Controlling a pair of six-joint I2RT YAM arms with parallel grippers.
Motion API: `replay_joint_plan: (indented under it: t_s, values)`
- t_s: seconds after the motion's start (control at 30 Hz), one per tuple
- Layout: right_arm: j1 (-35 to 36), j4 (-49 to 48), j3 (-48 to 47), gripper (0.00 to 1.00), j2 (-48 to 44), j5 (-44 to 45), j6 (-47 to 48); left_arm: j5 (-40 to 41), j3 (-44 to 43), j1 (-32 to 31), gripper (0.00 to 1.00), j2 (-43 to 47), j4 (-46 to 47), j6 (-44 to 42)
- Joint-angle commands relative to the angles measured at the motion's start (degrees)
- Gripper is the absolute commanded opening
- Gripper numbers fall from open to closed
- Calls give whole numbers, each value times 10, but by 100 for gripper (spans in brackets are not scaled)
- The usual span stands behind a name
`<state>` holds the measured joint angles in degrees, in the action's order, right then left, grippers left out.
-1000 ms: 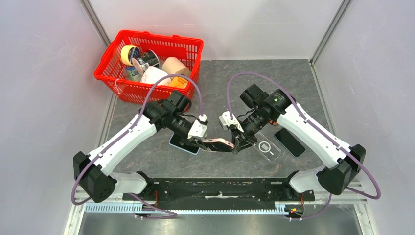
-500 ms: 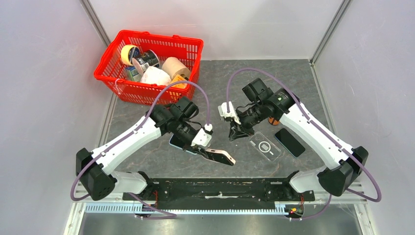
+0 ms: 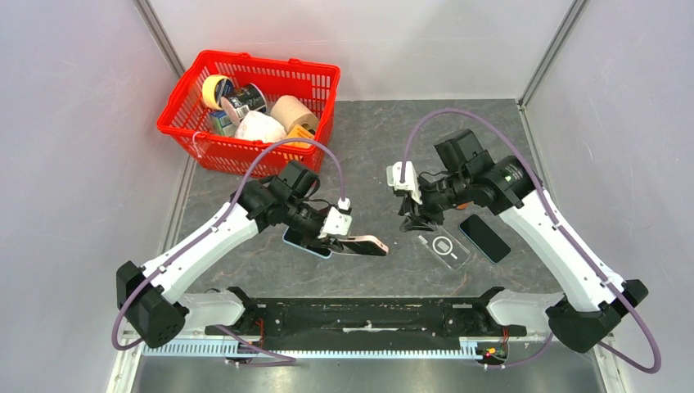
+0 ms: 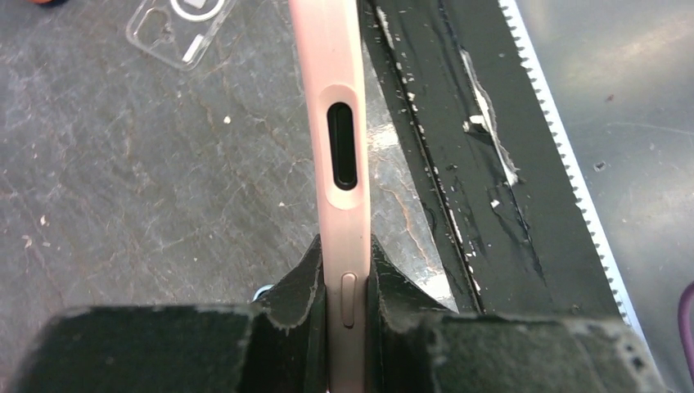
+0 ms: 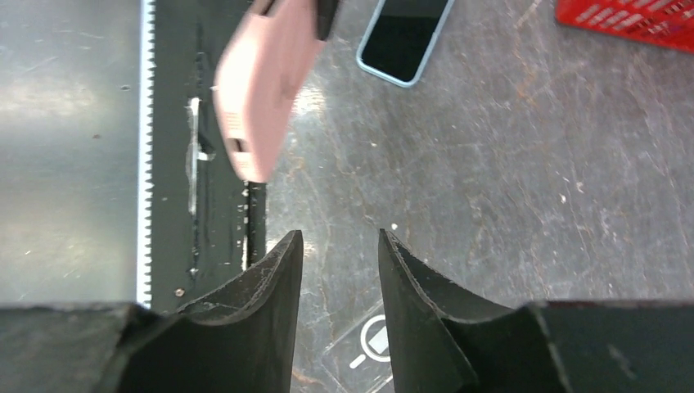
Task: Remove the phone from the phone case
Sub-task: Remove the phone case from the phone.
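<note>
The pink phone case in my left gripper is my main worry. My left gripper (image 4: 344, 282) is clenched on one end of the pink phone case (image 4: 335, 98) and nowhere else, holding it off the surface near the middle of the top view, so a hard pull could lever it out of that narrow grip and drop it. I judge the phone sits inside that case, though its screen side barely shows. My right gripper (image 5: 337, 246) is parted and empty, right of centre and apart from the case. If it comes in skewed it may pinch case and phone together, or slide off the smooth back. Underneath, the blue-edged phone (image 5: 405, 37), the dark phone (image 3: 484, 237) and the clear case (image 3: 443, 246) could get knocked.
</note>
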<state>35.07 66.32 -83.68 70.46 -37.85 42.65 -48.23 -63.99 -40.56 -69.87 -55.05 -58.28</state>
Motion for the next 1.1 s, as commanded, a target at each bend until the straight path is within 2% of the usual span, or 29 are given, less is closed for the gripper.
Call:
replay_joint_plan:
  t_s: [0.0, 0.13, 0.37, 0.7, 1.07]
  values:
    - [0, 73, -35, 45, -11, -81, 40, 12, 7, 4, 2, 22, 119, 120]
    - [1, 119, -50, 42, 8, -132, 63, 24, 20, 4, 2, 26, 178, 201]
    - [0, 123, -52, 40, 27, -159, 58, 30, 30, 4, 2, 34, 216, 251]
    - [0, 35, -28, 40, 33, -116, -15, 18, 36, 5, 2, 39, 224, 263]
    - [0, 20, -21, 40, 35, -100, -28, 12, 38, 4, 2, 40, 225, 264]
